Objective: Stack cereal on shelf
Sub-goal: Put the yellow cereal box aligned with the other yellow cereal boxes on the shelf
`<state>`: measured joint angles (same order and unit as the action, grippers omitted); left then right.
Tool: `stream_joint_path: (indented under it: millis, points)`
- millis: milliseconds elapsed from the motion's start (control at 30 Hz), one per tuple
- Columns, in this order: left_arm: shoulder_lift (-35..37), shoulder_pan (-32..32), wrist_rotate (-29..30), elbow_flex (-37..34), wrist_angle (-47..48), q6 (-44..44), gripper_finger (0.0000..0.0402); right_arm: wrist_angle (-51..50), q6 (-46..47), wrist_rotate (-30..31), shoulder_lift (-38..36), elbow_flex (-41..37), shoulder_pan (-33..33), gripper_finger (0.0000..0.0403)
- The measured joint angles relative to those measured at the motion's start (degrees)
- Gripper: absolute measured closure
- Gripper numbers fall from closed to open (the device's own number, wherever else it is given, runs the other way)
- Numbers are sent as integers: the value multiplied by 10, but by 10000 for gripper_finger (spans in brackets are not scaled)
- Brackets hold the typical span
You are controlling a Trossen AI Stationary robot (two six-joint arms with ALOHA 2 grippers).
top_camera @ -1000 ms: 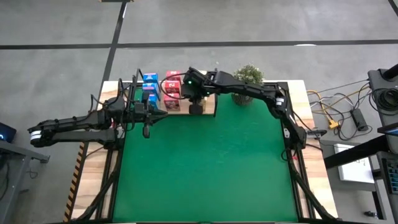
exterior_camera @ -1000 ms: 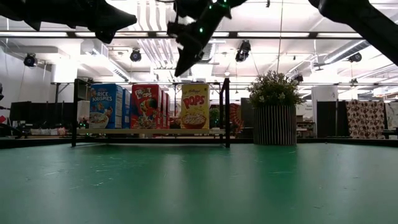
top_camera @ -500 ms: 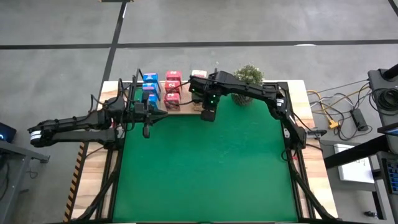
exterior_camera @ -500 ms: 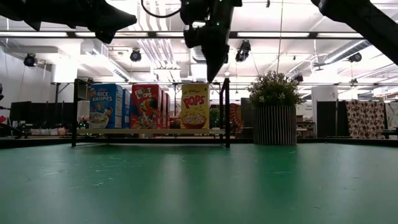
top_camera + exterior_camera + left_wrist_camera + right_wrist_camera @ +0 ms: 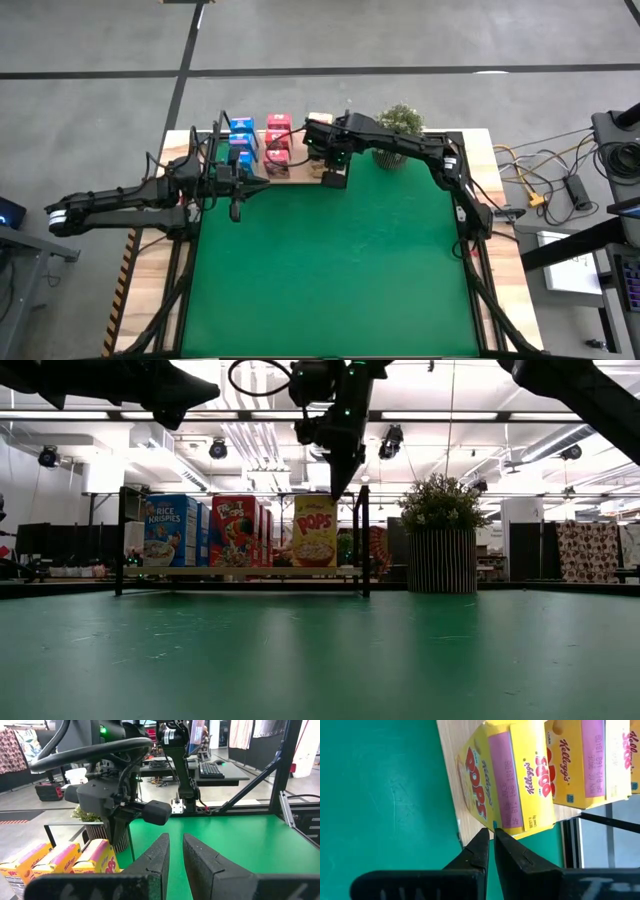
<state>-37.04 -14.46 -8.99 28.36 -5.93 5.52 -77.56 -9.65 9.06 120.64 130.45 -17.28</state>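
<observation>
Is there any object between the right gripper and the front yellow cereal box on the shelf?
Nothing visible stands between them. The right gripper is shut and hangs just in front of the front yellow cereal box, which stands on the shelf. Only bare green mat and the shelf edge lie beneath it.

Yellow cereal boxes (image 5: 318, 122) hidden under right arm (image 5: 400, 146)
</observation>
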Motion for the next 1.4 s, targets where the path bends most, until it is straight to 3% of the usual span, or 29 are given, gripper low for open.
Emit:
stream_joint_path:
  millis: [1400]
  points:
    - [0, 0, 0, 0, 0, 0, 365, 1, 0, 15, 10, 34, -15, 385]
